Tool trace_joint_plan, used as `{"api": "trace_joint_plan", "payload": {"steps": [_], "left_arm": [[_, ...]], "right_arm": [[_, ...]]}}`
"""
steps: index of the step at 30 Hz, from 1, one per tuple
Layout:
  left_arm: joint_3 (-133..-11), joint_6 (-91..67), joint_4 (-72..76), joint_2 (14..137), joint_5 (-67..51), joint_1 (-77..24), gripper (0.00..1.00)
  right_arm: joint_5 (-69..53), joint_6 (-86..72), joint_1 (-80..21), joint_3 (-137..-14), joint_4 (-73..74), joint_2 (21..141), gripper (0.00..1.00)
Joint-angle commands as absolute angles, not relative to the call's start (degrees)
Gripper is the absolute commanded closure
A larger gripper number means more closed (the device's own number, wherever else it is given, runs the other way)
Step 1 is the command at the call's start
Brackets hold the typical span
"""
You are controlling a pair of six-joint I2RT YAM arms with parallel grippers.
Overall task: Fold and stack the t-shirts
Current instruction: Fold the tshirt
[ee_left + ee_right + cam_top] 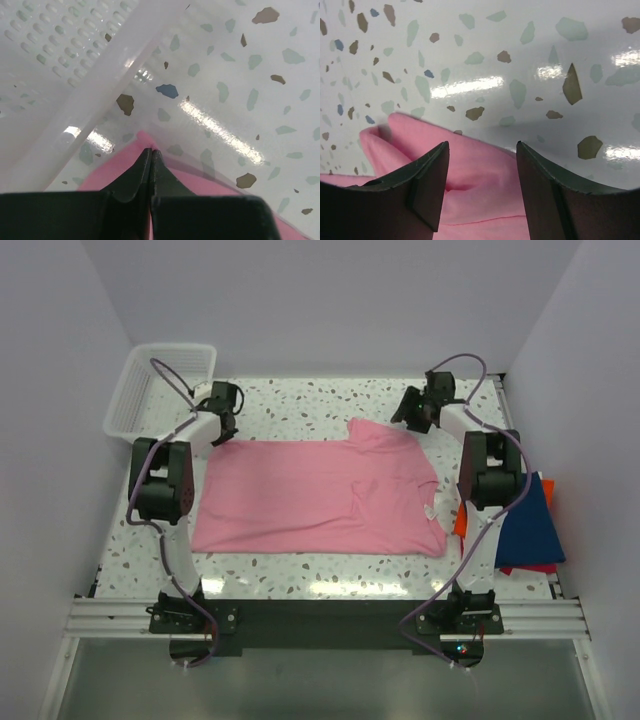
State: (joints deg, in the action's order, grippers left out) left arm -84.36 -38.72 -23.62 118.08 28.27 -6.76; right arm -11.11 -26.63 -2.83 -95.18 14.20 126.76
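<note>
The light pink t-shirt [310, 495] lies spread flat across the middle of the table, its right part folded over. My left gripper [226, 422] is at its far left corner. In the left wrist view the jaws [151, 150] are shut, with the pink cloth [100, 175] pinched at their tips. My right gripper [410, 412] is open over the shirt's far right corner. Pink cloth [475, 200] lies between and below its fingers [482, 145]. A folded navy blue t-shirt [530, 525] lies on an orange-red one [462, 520] at the right edge, behind the right arm.
A white plastic mesh basket [165, 375] stands at the far left corner, close to the left gripper; its wall fills the upper left of the left wrist view [60, 50]. The speckled tabletop [320, 400] is walled at the back and sides.
</note>
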Motion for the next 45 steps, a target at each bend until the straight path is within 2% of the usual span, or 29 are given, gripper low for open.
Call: {"api": "trace_joint_plan", "payload": {"steps": [1,11,19,26,29,32,37,40,42,45], "left_arm": [[-83.67,-37.44,-18.73,113.91,27.07,-6.77,1.00],[-82.09,-37.88,-17.67,113.55,25.49,-7.03,1.00],[-81.91,-37.79,-17.14,113.64,24.79,-7.03,1.00],[-82.26,-37.79,-16.70,114.34,23.82,-7.03,1.00],[-82.27,-37.79,-16.70,114.52,23.56,-7.03,1.00],[-82.35,-37.79,-16.61,114.61,23.64,-7.03,1.00],[-82.62,-37.71,-16.61,114.78,23.47,-7.03,1.00],[-82.62,-37.53,-16.61,114.70,23.47,-7.03,1.00],[-82.62,-37.44,-16.70,114.79,23.47,-7.03,1.00],[-82.79,-37.35,-16.79,114.87,23.47,-7.03,1.00]], "right_arm": [[-6.68,-24.52,-2.46,-98.00,16.78,127.53,0.41],[-7.12,-21.98,-6.06,-96.59,18.28,126.74,0.41],[-6.24,-18.46,-9.57,-104.58,23.11,133.05,0.42],[-3.08,-16.44,-11.51,-105.64,24.96,134.21,0.46],[-0.53,-15.65,-11.78,-105.73,25.75,133.86,0.52],[3.07,-15.56,-11.69,-105.03,27.07,133.16,0.71],[8.77,-16.96,-10.81,-102.48,26.46,130.70,0.81],[8.26,-18.01,-9.67,-101.87,26.63,129.73,0.82],[7.91,-18.28,-9.41,-100.55,25.06,128.85,0.77],[6.08,-17.76,-9.40,-99.76,22.60,127.62,0.61]]}}
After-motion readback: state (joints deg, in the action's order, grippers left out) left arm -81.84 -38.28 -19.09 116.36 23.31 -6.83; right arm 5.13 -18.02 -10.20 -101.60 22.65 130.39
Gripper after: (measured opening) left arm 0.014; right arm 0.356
